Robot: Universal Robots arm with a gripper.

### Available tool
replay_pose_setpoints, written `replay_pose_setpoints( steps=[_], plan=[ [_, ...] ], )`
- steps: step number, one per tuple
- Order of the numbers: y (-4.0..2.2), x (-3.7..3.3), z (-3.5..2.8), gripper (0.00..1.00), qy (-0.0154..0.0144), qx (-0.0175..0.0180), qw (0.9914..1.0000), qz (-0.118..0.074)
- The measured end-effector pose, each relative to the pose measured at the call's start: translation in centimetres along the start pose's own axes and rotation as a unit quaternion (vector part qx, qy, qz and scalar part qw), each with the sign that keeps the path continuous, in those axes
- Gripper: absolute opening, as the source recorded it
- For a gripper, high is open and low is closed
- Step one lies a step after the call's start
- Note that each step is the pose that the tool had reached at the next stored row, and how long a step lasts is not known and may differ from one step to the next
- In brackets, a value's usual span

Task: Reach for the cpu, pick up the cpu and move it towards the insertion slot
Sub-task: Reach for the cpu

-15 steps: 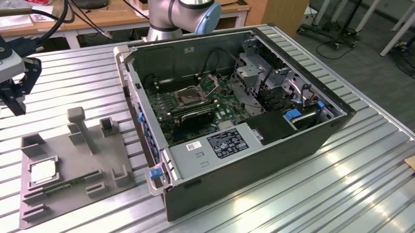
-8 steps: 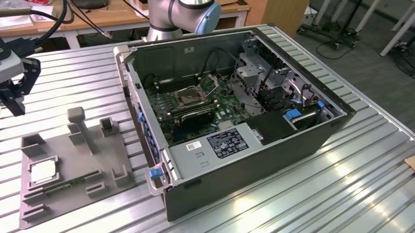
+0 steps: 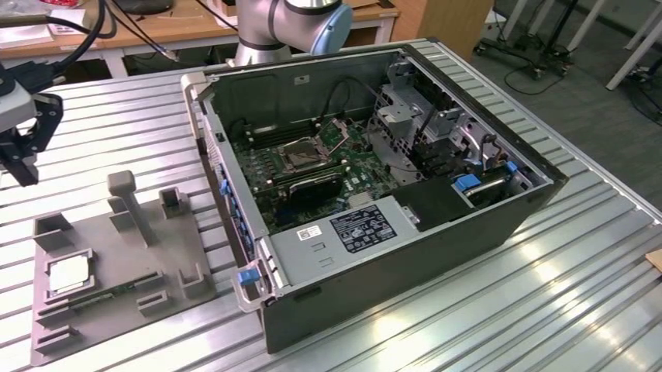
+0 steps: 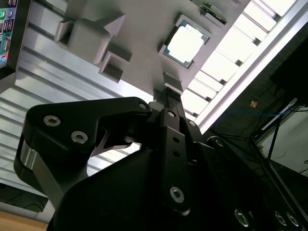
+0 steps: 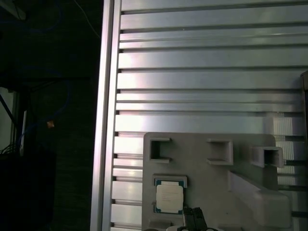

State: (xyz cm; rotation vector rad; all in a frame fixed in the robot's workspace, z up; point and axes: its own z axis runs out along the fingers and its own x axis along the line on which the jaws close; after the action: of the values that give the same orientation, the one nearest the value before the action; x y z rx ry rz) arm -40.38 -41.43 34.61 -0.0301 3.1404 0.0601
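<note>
The cpu (image 5: 169, 197) sits in a recess of the gray tray (image 5: 216, 173), just beyond the fingers (image 4: 169, 103), which are pressed together and empty. The insertion slot (image 3: 300, 151) lies far off inside the open case (image 3: 435, 232), half in shadow.

Air below black gripper (image 3: 23, 174) open down to flat grey moulded fixture plate (image 3: 98, 236); pale silver square cpu (image 3: 67, 273) lies uncovered there; tall grey upright post (image 3: 124, 203) and low grey blocks (image 3: 173, 203) rise on gripper's side toward open black computer case (image 3: 414, 256); case itself well apart.

Black gripper (image 3: 21, 174), tip downward, at the exterior view's left edge; grey-and-blue arm joint (image 3: 294, 23) farther back.
</note>
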Motion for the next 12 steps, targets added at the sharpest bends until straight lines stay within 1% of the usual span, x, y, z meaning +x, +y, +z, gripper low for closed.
replay_pose_setpoints(
  steps=[12],
  plan=[
    [-0.01,0.24,0.08,0.11,0.0000,0.0000,1.00000,0.000]
  ],
)
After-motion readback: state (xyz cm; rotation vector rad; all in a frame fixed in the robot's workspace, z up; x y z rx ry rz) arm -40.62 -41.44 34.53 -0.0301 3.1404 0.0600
